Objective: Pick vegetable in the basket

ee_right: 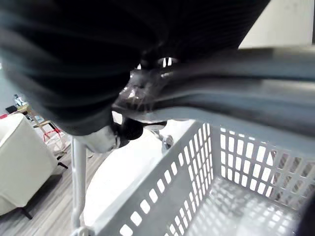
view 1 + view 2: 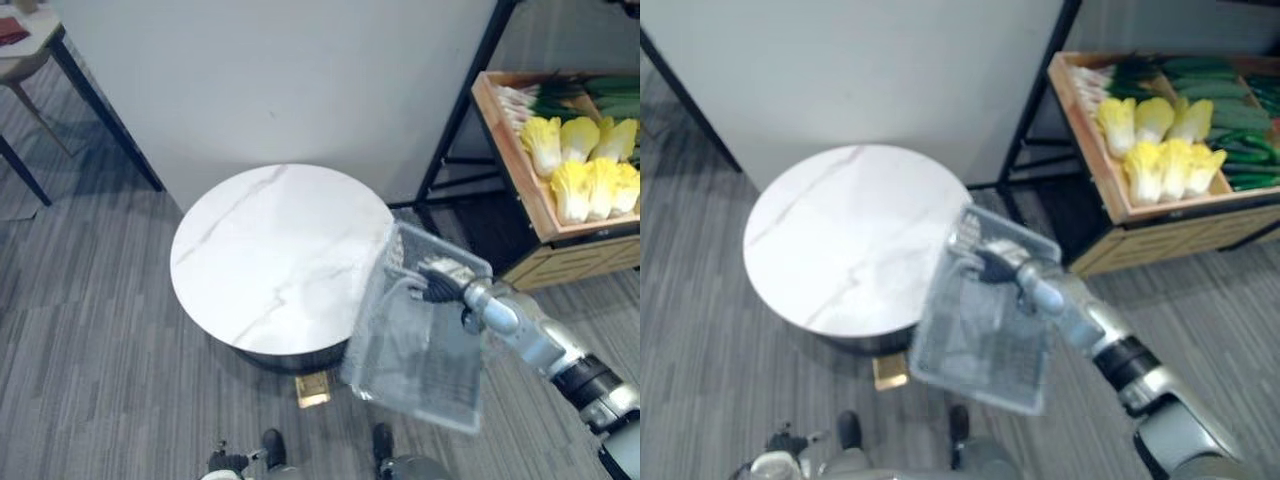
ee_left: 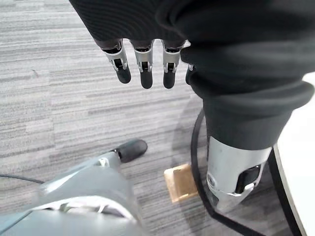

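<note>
A grey perforated plastic basket (image 2: 415,350) hangs tilted beside the round table, empty inside (image 1: 231,196). My right hand (image 2: 440,285) is shut on its handle (image 1: 236,105) at the basket's far rim. The vegetables lie in a wooden crate (image 2: 510,150) on a shelf to the right. They are several yellow cabbages (image 2: 585,170), with long green vegetables (image 2: 1230,110) behind them. My left hand (image 3: 142,64) hangs over the floor with straight fingers, holding nothing.
A round white marble table (image 2: 270,250) stands just left of the basket. A small gold-coloured plate (image 2: 313,388) lies on the floor under its near edge. A white wall panel is behind the table, and a black shelf frame (image 2: 460,110) holds the crate.
</note>
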Robot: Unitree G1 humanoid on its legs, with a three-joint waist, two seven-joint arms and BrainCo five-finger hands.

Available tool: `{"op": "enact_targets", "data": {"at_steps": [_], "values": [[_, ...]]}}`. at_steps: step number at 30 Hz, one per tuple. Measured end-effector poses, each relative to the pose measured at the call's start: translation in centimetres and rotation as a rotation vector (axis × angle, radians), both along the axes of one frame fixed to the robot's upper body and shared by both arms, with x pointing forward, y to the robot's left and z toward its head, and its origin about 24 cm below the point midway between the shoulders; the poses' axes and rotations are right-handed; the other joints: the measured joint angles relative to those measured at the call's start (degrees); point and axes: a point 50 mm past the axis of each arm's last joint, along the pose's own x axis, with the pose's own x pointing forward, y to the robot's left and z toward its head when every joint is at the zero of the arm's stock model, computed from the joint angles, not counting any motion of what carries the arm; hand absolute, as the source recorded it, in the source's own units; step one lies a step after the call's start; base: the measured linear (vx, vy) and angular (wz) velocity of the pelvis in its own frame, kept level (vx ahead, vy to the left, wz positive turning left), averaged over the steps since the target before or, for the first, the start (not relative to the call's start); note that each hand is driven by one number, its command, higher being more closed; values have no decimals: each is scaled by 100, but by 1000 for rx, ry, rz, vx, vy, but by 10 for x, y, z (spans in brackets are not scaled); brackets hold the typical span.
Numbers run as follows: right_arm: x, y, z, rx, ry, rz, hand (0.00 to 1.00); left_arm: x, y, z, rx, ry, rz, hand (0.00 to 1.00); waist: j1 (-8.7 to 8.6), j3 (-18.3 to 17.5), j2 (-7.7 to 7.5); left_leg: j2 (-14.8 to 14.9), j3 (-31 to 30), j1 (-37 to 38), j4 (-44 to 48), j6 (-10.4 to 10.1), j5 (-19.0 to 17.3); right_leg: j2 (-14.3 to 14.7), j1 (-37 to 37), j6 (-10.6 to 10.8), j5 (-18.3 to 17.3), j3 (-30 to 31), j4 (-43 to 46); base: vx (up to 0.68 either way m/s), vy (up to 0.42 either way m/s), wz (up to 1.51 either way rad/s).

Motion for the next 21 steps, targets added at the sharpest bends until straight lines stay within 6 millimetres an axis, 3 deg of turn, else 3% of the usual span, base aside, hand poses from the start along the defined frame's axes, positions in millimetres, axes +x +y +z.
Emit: {"op": "enact_targets", "data": {"at_steps": [4, 21], "values": [[-19, -12, -25, -35, 102, -8, 100, -10, -5, -3, -9, 28, -16, 0, -12, -169, 52, -160, 10, -5, 0, 52, -66, -147, 19, 101, 63, 52, -84, 0, 61, -1], [-40, -37, -59, -162, 200, -48, 100, -21, -15, -8, -16, 81, -105, 0, -10, -338, 67, -769, -213, 84, -1, 360, -173, -729, 315, 409, 83, -116, -175, 24, 50, 10]]}}
